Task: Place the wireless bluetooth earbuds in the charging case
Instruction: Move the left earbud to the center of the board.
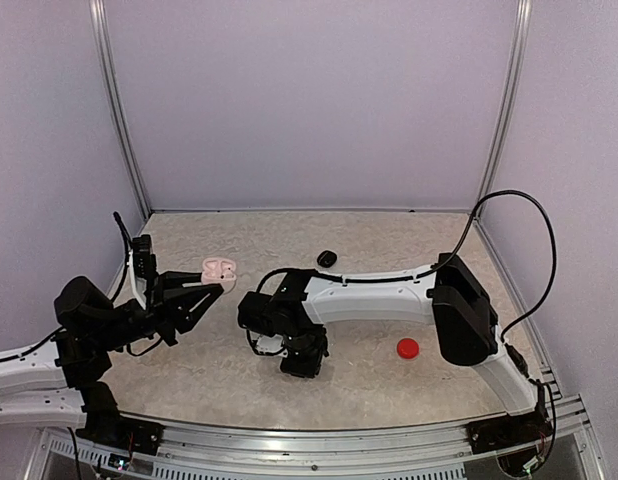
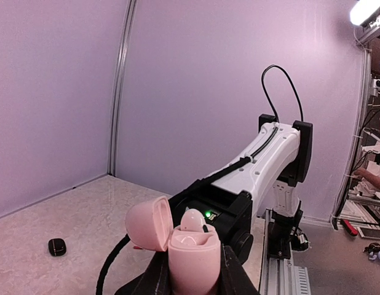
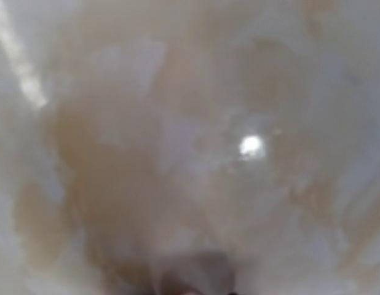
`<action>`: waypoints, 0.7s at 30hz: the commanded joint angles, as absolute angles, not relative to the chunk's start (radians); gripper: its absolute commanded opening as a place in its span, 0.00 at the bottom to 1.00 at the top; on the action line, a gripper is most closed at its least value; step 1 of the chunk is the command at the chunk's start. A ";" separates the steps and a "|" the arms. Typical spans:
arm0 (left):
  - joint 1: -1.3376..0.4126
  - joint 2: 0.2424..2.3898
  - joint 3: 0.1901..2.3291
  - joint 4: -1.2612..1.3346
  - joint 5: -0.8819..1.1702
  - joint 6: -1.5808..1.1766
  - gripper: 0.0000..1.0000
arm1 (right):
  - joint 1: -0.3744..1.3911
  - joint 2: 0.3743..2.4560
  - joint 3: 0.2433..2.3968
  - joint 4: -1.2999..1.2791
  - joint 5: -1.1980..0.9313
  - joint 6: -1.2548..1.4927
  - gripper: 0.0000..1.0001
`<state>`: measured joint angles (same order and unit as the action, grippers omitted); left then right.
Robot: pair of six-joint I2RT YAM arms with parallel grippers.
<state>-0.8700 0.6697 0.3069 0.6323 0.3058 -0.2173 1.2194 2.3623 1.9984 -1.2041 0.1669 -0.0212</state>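
One earbud (image 2: 191, 220) sits in open pink case (image 2: 193, 253), clamped by left gripper (image 2: 194, 278); right gripper (image 1: 301, 358) low toward table's (image 1: 409, 245) near edge, opening indiscernible.

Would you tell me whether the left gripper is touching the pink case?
Touching. In the left wrist view, the left gripper clamps the pink case, its fingers pressed against both sides with no gap.

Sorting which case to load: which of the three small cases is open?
The pink case, held in the left pincer: lid flipped back, earbud inside. The black case and red case lie closed on the table.
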 commanded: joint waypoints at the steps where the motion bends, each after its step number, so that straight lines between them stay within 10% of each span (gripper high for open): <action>1: -0.862 0.652 0.296 0.637 0.303 -0.219 0.01 | 1.230 2.409 2.012 -1.217 0.177 -0.020 0.26; 21: -0.861 0.669 0.294 0.664 0.323 -0.227 0.01 | 1.232 2.166 1.541 -1.210 0.182 0.099 0.19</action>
<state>-0.8696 0.6621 0.3016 0.6342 0.3092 -0.2211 1.2221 2.1441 1.5784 -1.1954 0.1810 0.0692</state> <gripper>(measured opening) 0.221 0.172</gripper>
